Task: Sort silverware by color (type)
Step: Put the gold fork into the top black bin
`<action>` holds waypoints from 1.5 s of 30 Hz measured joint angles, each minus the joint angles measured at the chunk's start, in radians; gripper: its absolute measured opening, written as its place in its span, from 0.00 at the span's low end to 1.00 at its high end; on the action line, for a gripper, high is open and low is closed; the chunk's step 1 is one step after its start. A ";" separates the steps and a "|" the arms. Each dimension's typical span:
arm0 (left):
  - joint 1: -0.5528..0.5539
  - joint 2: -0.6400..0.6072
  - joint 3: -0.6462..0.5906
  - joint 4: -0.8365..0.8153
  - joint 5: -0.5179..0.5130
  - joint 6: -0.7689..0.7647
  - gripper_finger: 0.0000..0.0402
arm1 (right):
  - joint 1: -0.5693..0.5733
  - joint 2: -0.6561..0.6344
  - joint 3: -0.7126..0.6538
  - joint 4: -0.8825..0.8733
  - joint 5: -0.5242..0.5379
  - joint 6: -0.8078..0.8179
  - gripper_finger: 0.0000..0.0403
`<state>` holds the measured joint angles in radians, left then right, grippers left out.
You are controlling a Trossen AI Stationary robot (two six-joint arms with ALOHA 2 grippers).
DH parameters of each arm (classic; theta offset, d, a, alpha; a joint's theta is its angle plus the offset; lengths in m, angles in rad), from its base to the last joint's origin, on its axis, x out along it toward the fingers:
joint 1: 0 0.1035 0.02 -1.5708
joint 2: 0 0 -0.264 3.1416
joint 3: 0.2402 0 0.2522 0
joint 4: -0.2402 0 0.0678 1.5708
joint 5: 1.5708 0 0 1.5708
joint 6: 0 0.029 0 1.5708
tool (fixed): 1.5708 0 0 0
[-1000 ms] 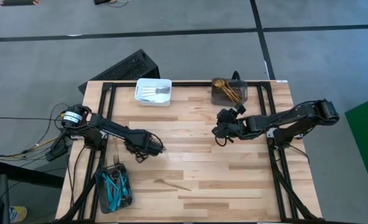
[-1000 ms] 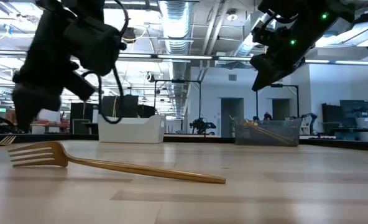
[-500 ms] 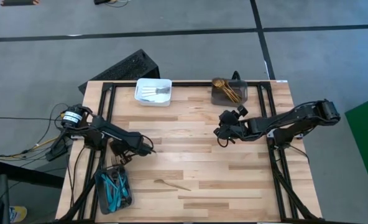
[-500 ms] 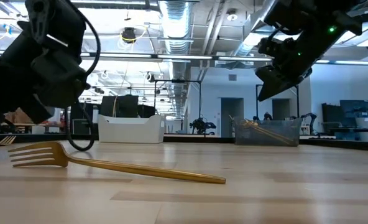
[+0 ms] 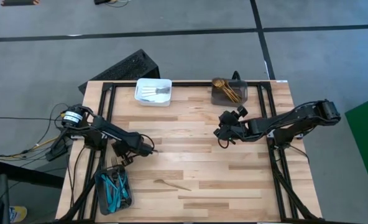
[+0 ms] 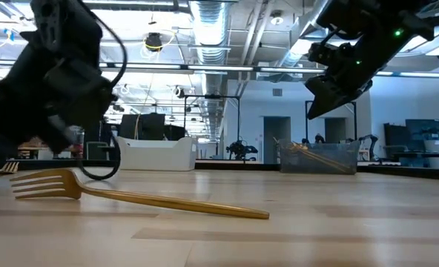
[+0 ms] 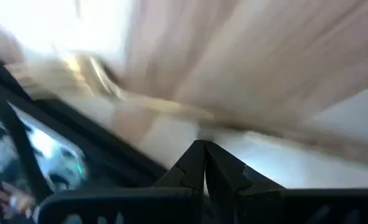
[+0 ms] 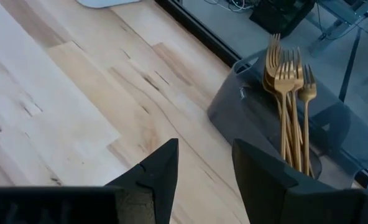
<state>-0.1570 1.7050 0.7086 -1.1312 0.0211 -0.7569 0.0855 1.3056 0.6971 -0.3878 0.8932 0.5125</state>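
Gold catches the light nearest the table's front edge, where a lone gold fork (image 5: 171,185) lies flat on the bare planks of the wooden table (image 5: 246,180), its tines pointing toward the left side, seen close up in the low view (image 6: 130,196). Just beyond it at the front left corner, a dark grey bin (image 5: 114,190) holds the blue-handled pieces (image 5: 115,182), with some silver tines poking out over its far rim. Above that bin's far end hovers the left gripper (image 5: 117,149), its fingers pressed together with nothing between them, as the left wrist view shows (image 7: 204,163). Well apart across the middle of the table, the right gripper (image 5: 220,133) hangs clear of the wood, fingers parted a moderate way and empty; in the right wrist view (image 8: 204,163) the gap between them frames bare table. Farther back, at the far edge, a white bin (image 5: 153,91) on the left holds the plain silver pieces (image 5: 154,93), while a second dark grey bin (image 5: 229,92) on the right holds the gold forks (image 8: 289,106), their tines resting up over its rim
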 joint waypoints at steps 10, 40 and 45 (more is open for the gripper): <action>0.003 0.001 0.207 0.145 -0.289 0.214 0.00 | -0.001 0.000 0.000 0.054 -0.005 -0.005 0.43; 0.172 -0.015 0.047 0.092 -0.220 0.785 0.18 | 0.031 0.001 0.001 0.118 -0.084 0.011 0.43; 0.194 -0.017 0.072 0.087 -0.224 0.863 0.04 | 0.039 0.001 0.001 0.098 -0.084 0.011 0.43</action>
<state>0.0367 1.6878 0.7809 -1.0437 -0.2025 0.1061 0.1249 1.3064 0.6979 -0.2893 0.8089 0.5240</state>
